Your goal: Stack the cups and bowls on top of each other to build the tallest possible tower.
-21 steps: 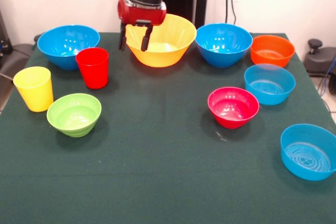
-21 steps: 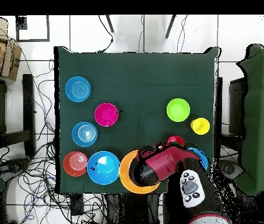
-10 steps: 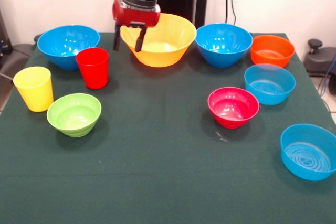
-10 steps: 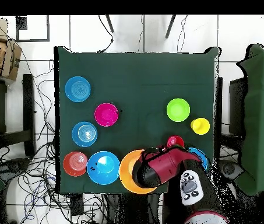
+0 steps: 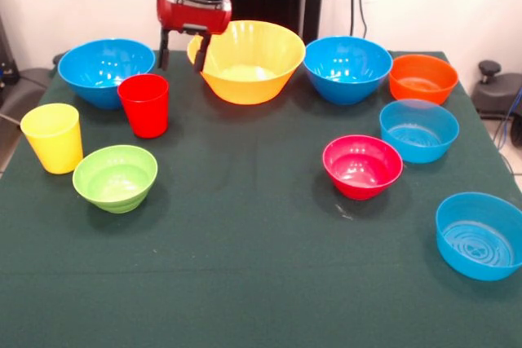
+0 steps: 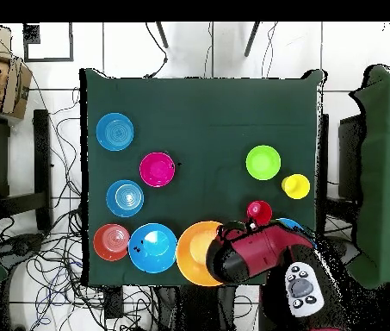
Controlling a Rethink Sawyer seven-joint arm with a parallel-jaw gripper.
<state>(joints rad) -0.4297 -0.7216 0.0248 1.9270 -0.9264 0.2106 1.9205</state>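
The gripper (image 5: pixel 180 53) has moved away from the big yellow-orange bowl (image 5: pixel 247 61) and now hangs just left of its rim, above the table (image 5: pixel 245 266) between that bowl and the deep blue bowl (image 5: pixel 105 69) on the left. Its two fingers are apart and hold nothing. Nothing else has moved.

The red cup (image 5: pixel 145 104) stands upright just in front of the gripper, near the yellow cup (image 5: pixel 53 137) and the light green bowl (image 5: pixel 115 177). The other deep blue bowl (image 5: pixel 347 68), the orange bowl (image 5: pixel 422 78), the pink-red bowl (image 5: pixel 362 165) and two pale blue bowls (image 5: pixel 418 129) (image 5: pixel 479 235) sit apart on the right. No cup or bowl is stacked yet. I can read no words or labels
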